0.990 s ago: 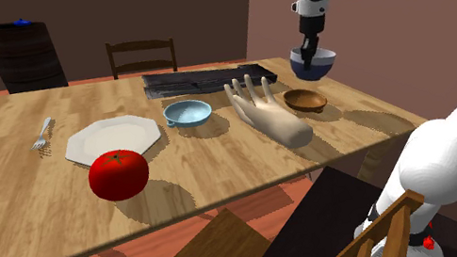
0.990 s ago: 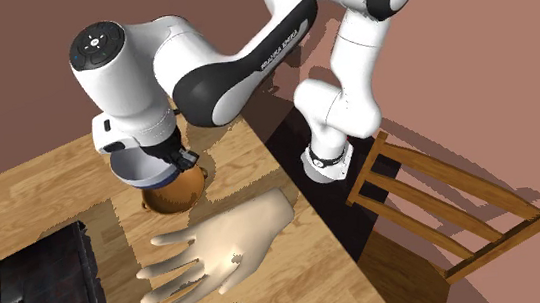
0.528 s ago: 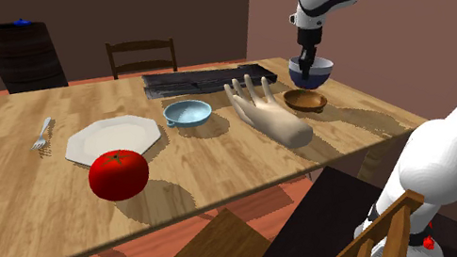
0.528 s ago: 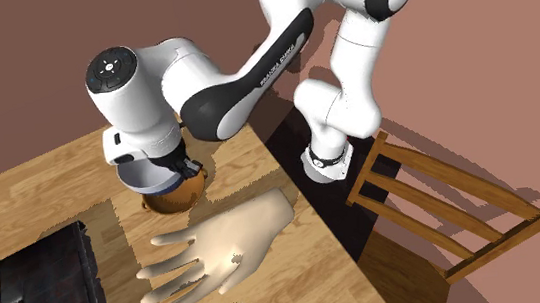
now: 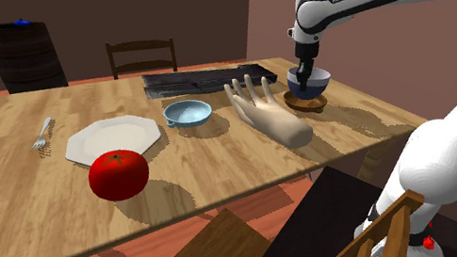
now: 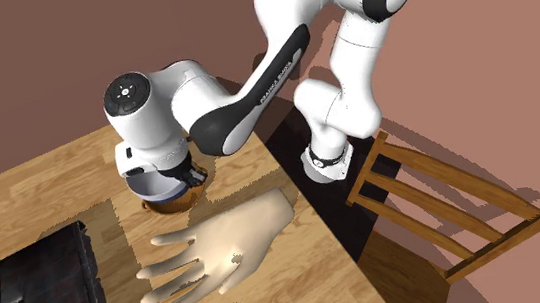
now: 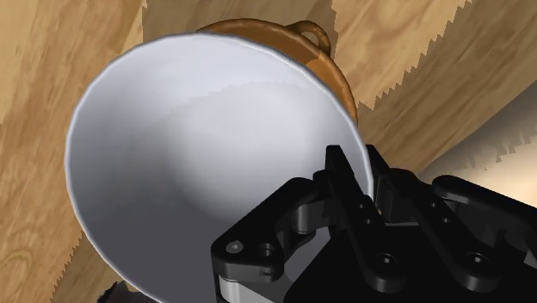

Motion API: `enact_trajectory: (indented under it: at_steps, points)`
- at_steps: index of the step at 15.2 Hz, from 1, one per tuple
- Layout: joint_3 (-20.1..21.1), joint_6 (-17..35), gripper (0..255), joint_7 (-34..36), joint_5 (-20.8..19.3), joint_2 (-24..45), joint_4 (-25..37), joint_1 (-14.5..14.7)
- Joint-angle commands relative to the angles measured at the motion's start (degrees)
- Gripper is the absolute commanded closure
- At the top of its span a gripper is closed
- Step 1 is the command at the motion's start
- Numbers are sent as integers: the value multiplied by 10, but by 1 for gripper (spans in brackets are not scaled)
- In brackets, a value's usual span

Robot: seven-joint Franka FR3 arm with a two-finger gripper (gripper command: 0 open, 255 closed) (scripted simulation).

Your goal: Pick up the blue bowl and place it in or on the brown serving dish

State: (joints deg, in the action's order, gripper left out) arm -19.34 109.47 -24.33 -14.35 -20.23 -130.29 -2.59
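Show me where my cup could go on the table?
In the shoulder view, bare wood lies left of the fork and tomato, and between the tomato and the front edge. It's crowded by the hand, dish, held bowl and claw.

The bowl [image 5: 316,87] hangs over the serving dish [image 5: 306,105], beside the model hand [image 5: 271,118] on the table [image 5: 20,207]
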Motion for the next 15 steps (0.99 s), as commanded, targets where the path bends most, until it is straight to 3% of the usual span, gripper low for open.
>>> enact_trajectory:
  at_steps: [1,7,8,13,15]
  points:
    - [0,5,255,1,0,0,-4,0]
    - [0,5,255,1,0,0,-4,0]
    - [0,5,0,1,0,0,-4,0]
    - [0,5,0,1,0,0,-4,0]
    - [7,-34,0,0,3,-5,28,3]
